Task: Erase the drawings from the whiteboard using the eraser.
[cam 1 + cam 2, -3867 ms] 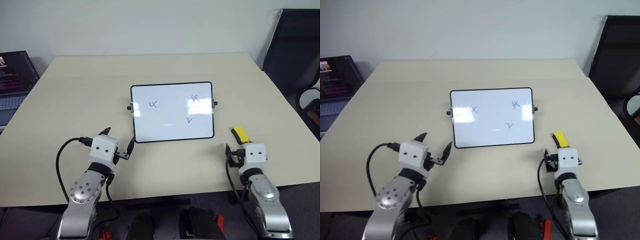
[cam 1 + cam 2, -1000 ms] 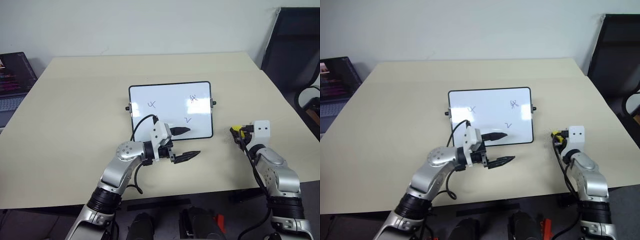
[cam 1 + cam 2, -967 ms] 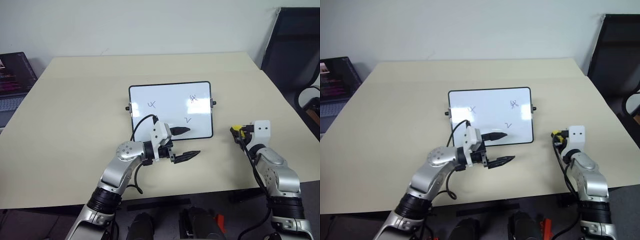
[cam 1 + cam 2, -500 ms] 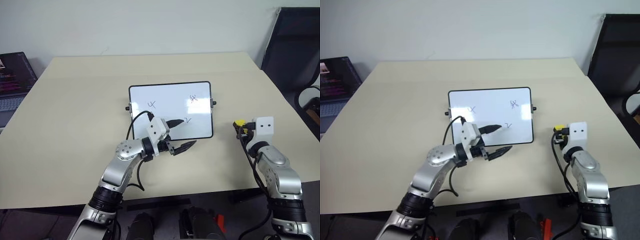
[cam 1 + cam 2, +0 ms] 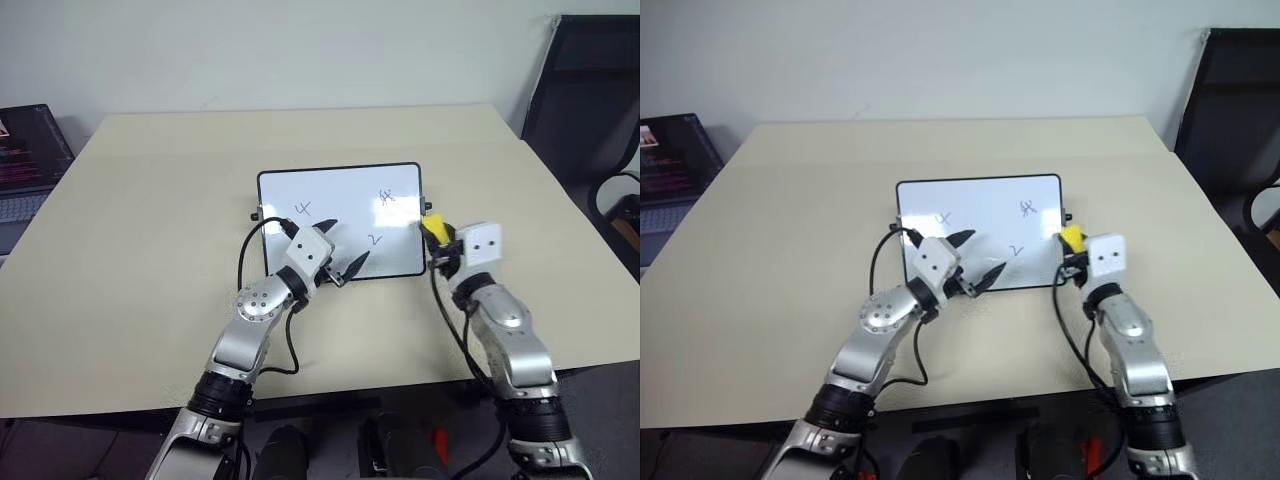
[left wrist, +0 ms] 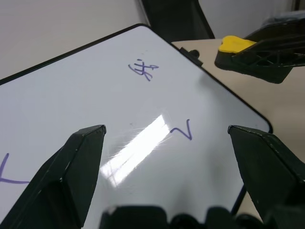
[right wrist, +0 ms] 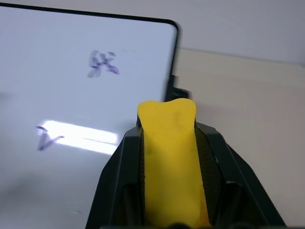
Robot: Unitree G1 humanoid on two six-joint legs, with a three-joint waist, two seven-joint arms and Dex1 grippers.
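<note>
The whiteboard (image 5: 335, 190) stands in the middle of the table. It bears three drawings: one at the left (image 5: 303, 208), one at the upper right (image 5: 388, 196) and a small one lower right (image 5: 374, 240). My left gripper (image 5: 345, 246) hovers open in front of the board, with nothing between its fingers (image 6: 71, 167). My right gripper (image 5: 437, 240) is shut on the yellow eraser (image 7: 171, 157), held just off the board's right edge. The eraser's tip (image 6: 236, 44) sits near the upper right drawing (image 7: 102, 64).
The board rests on a wide beige table (image 5: 150, 200). A laptop (image 5: 25, 160) sits beyond the table's far left corner. A black chair (image 5: 590, 100) stands past the right side.
My right gripper has carried the eraser left and up to the board's right edge. My left gripper has swung forward in front of the board and turned.
</note>
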